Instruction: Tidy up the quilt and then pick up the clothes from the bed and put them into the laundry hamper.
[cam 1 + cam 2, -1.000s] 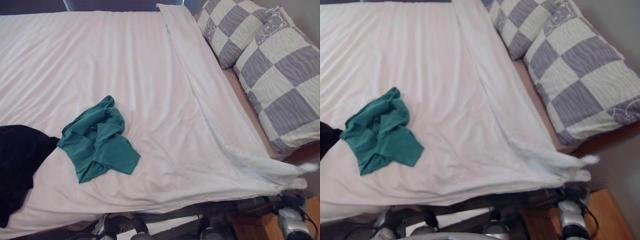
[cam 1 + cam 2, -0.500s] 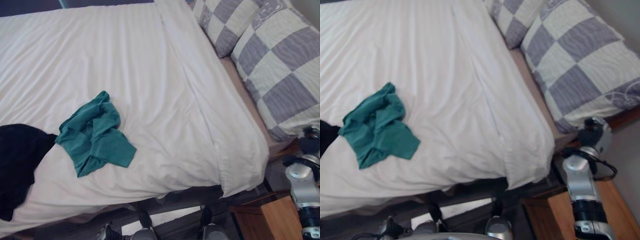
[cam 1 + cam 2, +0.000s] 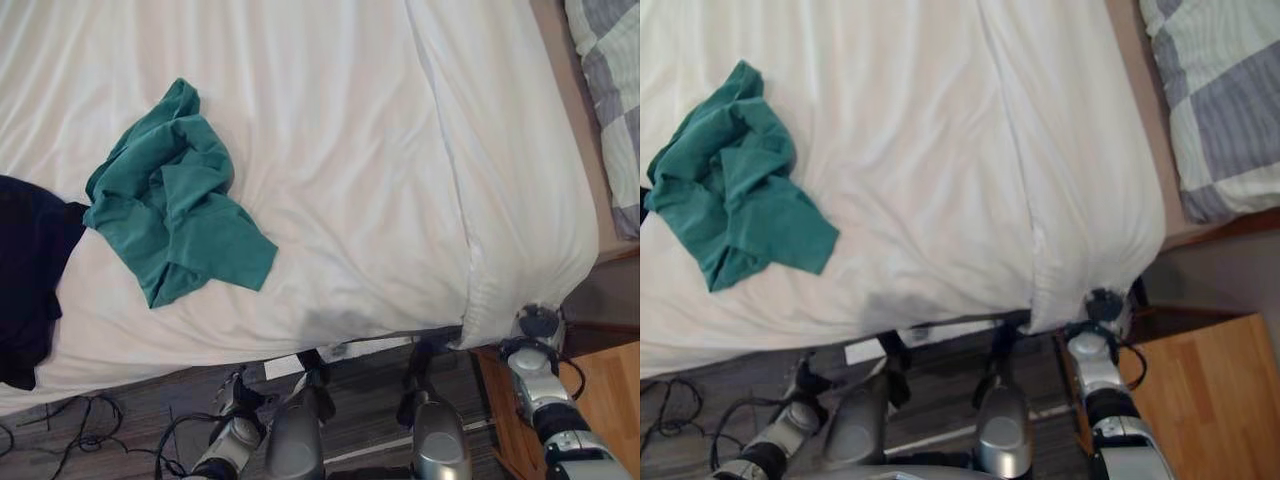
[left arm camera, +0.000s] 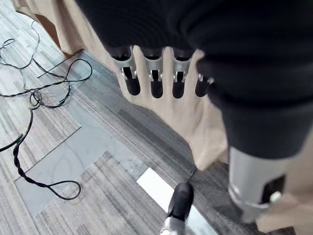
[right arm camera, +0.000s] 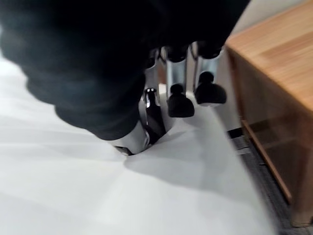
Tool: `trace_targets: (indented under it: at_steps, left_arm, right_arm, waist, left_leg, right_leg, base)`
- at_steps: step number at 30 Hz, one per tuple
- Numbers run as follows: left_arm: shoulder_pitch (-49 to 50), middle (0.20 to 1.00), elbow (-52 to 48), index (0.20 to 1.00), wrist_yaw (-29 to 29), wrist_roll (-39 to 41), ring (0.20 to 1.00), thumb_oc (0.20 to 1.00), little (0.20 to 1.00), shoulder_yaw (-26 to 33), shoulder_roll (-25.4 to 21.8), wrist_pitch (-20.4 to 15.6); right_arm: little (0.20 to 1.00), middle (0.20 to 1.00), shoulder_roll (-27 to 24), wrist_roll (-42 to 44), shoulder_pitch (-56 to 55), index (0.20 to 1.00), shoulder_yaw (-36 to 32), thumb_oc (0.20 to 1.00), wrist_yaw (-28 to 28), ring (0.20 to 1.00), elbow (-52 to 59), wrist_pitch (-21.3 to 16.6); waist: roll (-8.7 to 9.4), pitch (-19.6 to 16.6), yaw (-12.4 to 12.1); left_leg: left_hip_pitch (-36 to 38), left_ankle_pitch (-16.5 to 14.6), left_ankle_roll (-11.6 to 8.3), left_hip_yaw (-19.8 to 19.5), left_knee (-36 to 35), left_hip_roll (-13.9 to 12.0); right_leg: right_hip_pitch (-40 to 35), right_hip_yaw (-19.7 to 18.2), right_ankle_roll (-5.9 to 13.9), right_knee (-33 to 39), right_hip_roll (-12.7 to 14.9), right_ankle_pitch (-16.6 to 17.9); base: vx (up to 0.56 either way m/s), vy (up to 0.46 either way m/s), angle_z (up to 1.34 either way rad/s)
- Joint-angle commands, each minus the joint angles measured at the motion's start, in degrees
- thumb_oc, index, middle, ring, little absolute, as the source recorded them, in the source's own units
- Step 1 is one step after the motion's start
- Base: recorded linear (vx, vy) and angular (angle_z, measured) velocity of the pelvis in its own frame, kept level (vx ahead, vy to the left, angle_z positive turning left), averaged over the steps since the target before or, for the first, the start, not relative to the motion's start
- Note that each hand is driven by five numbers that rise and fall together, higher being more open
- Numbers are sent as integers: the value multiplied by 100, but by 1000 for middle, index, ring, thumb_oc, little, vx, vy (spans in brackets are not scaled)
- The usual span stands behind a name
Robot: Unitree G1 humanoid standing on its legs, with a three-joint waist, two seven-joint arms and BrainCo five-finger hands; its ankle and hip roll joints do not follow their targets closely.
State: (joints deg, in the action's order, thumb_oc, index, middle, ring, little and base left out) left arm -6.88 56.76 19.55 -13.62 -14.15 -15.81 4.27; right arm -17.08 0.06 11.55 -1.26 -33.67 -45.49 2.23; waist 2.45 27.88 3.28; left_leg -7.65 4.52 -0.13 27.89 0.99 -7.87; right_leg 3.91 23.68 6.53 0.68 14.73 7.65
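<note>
At lower right, the quilt [image 3: 420,150] corner has been drawn down flat over the bed edge since a second ago, so tidying looks nearly done. It is pinched by the right hand [image 5: 190,93]. The left hand [image 4: 156,73] hangs relaxed, empty. Green clothes [image 3: 170,200] lie upper left, well apart.

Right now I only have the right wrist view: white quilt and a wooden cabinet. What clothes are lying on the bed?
Observer: A crumpled teal green garment lies on the white quilt, toward the robot's left.
Operator: Anything else?
Observer: A black garment lies right beside the teal one, further left, short of the bed's near edge.
Operator: And the left hand?
Observer: The left hand is open and empty, low over the grey floor beside the bed.
</note>
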Motion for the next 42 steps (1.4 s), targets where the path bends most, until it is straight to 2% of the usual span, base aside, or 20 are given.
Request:
trace_targets:
  at_steps: [1,4,6,7,11,12,15,17,21,23,26,27,29,32,33,34,36,38,40,42]
  left_arm:
    - [207,1000,495,1000,186,23,1000,1000,1000,-56,14,119]
    - [187,1000,637,1000,140,-44,1000,1000,1000,-22,-22,111]
    - [142,1000,699,1000,87,-72,1000,1000,1000,-79,-71,76]
    - [155,1000,654,1000,71,-66,1000,1000,1000,-115,-103,53]
    - [228,1000,630,1000,-97,-192,1000,1000,1000,-195,-112,-37]
    - [165,1000,423,1000,-217,-155,1000,1000,1000,-286,-85,-105]
    - [42,1000,428,1000,-264,-80,1000,1000,1000,-323,-26,-151]
    - [70,1000,580,1000,-281,-158,1000,1000,1000,-343,55,-120]
    - [72,1000,858,1000,-300,-262,1000,1000,1000,-411,114,-93]
    - [21,1000,834,1000,-309,-309,1000,1000,1000,-542,149,-137]
    - [-101,1000,945,1000,-370,-409,1000,1000,1000,-591,116,-145]
    - [-105,1000,971,1000,-366,-385,1000,1000,1000,-524,86,-114]
    - [-98,1000,938,1000,-468,-436,1000,1000,1000,-560,11,-113]
    - [-15,1000,918,1000,-552,-446,1000,1000,1000,-523,-98,-63]
    - [-10,1000,916,1000,-553,-447,1000,1000,1000,-519,-98,-62]
    - [45,1000,892,1000,-541,-425,1000,1000,1000,-501,-114,-48]
    - [140,1000,951,1000,-503,-449,1000,1000,1000,-436,-126,-13]
    - [182,1000,954,1000,-480,-533,1000,1000,1000,-383,-50,-62]
    - [229,1000,778,1000,-414,-352,1000,1000,1000,-230,123,-133]
    - [224,1000,775,1000,-414,-351,1000,1000,1000,-227,127,-130]
  right_arm:
    - [200,200,330,-138,-1070,200,273,200,547,200,-869,417]
    - [200,200,450,-374,-1346,200,373,200,889,200,-1673,548]
    - [231,231,487,-502,-1421,231,488,231,1032,231,-2078,545]
    - [1000,1000,490,-476,-1451,1000,527,1000,1071,1000,-2156,499]
    - [1000,1000,455,-564,-1392,1000,713,1000,1283,1000,-2266,442]
    - [1000,1000,279,-754,-1211,1000,936,1000,1420,1000,-2171,465]
    - [1000,1000,24,-1023,-855,1000,1164,1000,1508,1000,-2121,477]
    - [1000,1000,1,-1006,-813,1000,1096,1000,1592,1000,-2058,481]
    - [1000,1000,39,-1018,-988,1000,1015,1000,1704,1000,-2016,460]
    - [1000,1000,106,-1025,-1054,1000,985,1000,1760,1000,-1976,444]
    - [1000,1000,181,-1133,-1029,1000,959,1000,1836,1000,-1968,490]
    - [1000,1000,214,-1138,-953,1000,1049,1000,1837,1000,-1946,523]
    - [1000,1000,312,-1158,-901,1000,1226,1000,1822,1000,-1875,473]
    - [1000,1000,330,-1261,-885,1000,1527,1000,1838,1000,-1610,371]
    - [1000,1000,328,-1260,-889,1000,1532,1000,1837,1000,-1606,372]
    - [1000,1000,371,-1322,-859,1000,1710,1000,1824,1000,-1483,300]
    - [1000,1000,450,-1417,-787,1000,1922,1000,1860,1000,-1385,260]
    - [1000,1000,494,-1495,-659,1000,2077,1000,1902,1000,-1343,236]
    - [1000,1000,390,-1535,-383,1000,2266,1000,1924,1000,-1237,245]
    - [1000,1000,386,-1534,-375,1000,2265,1000,1926,1000,-1239,246]
  waist:
    - [60,-249,122]
    - [156,-432,222]
    - [125,-565,249]
    - [95,-629,292]
    - [66,-775,243]
    - [70,-716,213]
    - [81,-595,166]
    - [16,-730,214]
    - [-74,-1218,361]
    - [-85,-1378,385]
    - [80,-1409,436]
    - [126,-1328,396]
    - [57,-1292,336]
    - [-22,-1200,238]
    - [-14,-1191,241]
    - [-34,-1167,169]
    - [32,-1181,56]
    - [116,-1287,-126]
    - [43,-1110,-291]
    - [11,-1116,-293]
  left_leg:
    - [374,-997,-415,-211,531,-169]
    - [745,-887,-363,-219,65,46]
    - [899,-768,-331,-245,-243,65]
    - [984,-733,-306,-277,-408,90]
    - [945,-890,-316,-400,40,192]
    - [420,-1187,-488,-466,1285,11]
    - [18,-958,-745,-632,2255,-561]
    - [462,-779,-895,-703,1925,-1366]
    - [1421,155,-1162,-936,374,-1884]
    - [1596,-291,-1283,-1304,-232,-1542]
    - [1653,-691,-1195,-1066,-599,-998]
    - [1710,-771,-1092,-869,-599,-829]
    - [1661,-906,-936,-649,-599,-638]
    - [1612,-752,-578,-586,-599,-285]
    - [1630,-762,-588,-585,-599,-286]
    - [1604,-695,-494,-558,-599,-126]
    - [1573,-688,-451,-521,-599,32]
    - [1404,-671,-582,-427,-400,134]
    - [474,-702,-900,-140,1502,-238]
    - [408,-755,-919,-157,1620,-307]
  right_leg:
    - [540,-297,380,-789,296,-504]
    - [447,-319,534,-887,404,-288]
    - [460,-514,509,-1217,225,-546]
    - [515,-762,468,-1350,-52,-737]
    - [53,-790,269,-689,-369,-993]
    - [-113,-768,88,-484,-360,-1055]
    - [-157,-634,-44,-391,-30,-895]
    - [-158,-663,157,-381,317,-783]
    - [45,-668,533,-340,855,-432]
    - [103,-711,749,-301,1099,-228]
    - [320,-640,847,-283,1566,1047]
    - [494,-421,847,-410,1681,1157]
    - [434,-27,822,-990,1396,466]
    - [269,251,560,-2284,430,-695]
    - [275,245,552,-2343,442,-750]
    - [29,453,291,-2679,-110,-1395]
    - [-202,441,103,-2536,-426,-1627]
    - [-876,401,-107,-835,-660,-1665]
    - [-1258,206,-224,131,-590,-1453]
    - [-1249,202,-242,152,-638,-1446]
  base:
    - [29,127,4]
    - [24,98,-1]
    - [4,63,-5]
    - [68,15,1]
    - [6,-59,11]
    - [-217,-68,80]
    - [-240,124,76]
    - [-44,429,28]
    - [-85,620,22]
    - [-82,626,19]
    - [-165,572,22]
    - [-269,644,0]
    - [-234,636,-40]
    - [-203,521,-29]
    - [-171,358,-12]
    - [-160,249,-10]
    - [-201,175,-1]
    - [-135,-69,-18]
    - [-230,-5,-45]
    - [-188,78,-58]
